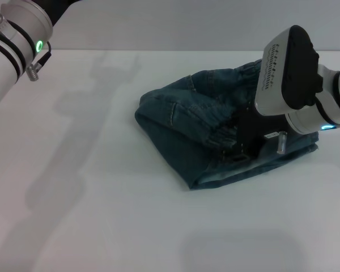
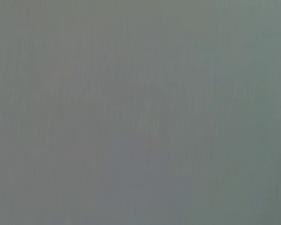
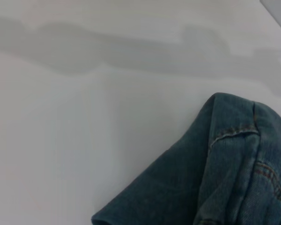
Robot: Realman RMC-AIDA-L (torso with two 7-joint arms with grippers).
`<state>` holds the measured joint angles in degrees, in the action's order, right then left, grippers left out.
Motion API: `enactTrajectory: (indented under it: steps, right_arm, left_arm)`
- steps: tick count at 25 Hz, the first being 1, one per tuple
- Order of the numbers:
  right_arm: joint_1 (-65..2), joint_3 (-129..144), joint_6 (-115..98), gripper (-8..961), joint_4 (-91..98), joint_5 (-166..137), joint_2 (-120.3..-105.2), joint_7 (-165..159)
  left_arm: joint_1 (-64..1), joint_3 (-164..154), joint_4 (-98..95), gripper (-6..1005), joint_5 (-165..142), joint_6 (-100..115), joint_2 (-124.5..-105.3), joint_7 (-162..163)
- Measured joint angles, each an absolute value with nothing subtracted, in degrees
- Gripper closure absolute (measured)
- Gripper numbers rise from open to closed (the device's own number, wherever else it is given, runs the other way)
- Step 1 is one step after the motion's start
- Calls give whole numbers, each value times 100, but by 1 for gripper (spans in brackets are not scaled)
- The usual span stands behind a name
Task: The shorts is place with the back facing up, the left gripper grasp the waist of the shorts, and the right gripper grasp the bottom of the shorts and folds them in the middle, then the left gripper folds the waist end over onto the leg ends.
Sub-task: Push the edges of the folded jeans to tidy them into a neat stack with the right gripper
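Observation:
The blue denim shorts [image 1: 181, 122] lie bunched in a folded heap on the white table [image 1: 79, 204], right of the middle. My right gripper [image 1: 245, 140] is over the heap's right part, its dark body above the cloth under the white wrist housing. The right wrist view shows a folded corner of the shorts [image 3: 215, 178] with orange seam stitching, lying on the table. My left arm [image 1: 14, 34] is raised at the far left corner, well away from the shorts, and its gripper is out of view. The left wrist view shows only a plain grey surface.
A pale hem edge of the shorts [image 1: 238, 174] faces the table's front. The arms cast shadows across the table's left side [image 1: 73, 113]. The table's far edge [image 1: 158, 50] runs behind the shorts.

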<state>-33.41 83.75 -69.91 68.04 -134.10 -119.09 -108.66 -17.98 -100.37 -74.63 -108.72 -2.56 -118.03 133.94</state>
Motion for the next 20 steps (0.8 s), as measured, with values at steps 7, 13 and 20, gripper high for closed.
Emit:
enactTrajectory:
  steps: [7, 13, 20]
  right_arm:
    - [-3337, 8492, -6655, 525, 6734, -13410, -11909, -10897]
    - [-3229, 8554, -6556, 576, 6858, -13409, -11916, -10850]
    - [-3060, 8521, -6539, 725, 7059, -13401, -11912, -10840]
  left_arm:
    - [-1745, -10081, -7516, 153, -10873, -256, -11803, 13394]
    - [-1693, -10081, -7546, 153, -10872, -255, -11803, 13394]
    - [-1660, -10080, -7549, 153, -10872, -255, -11803, 13394]
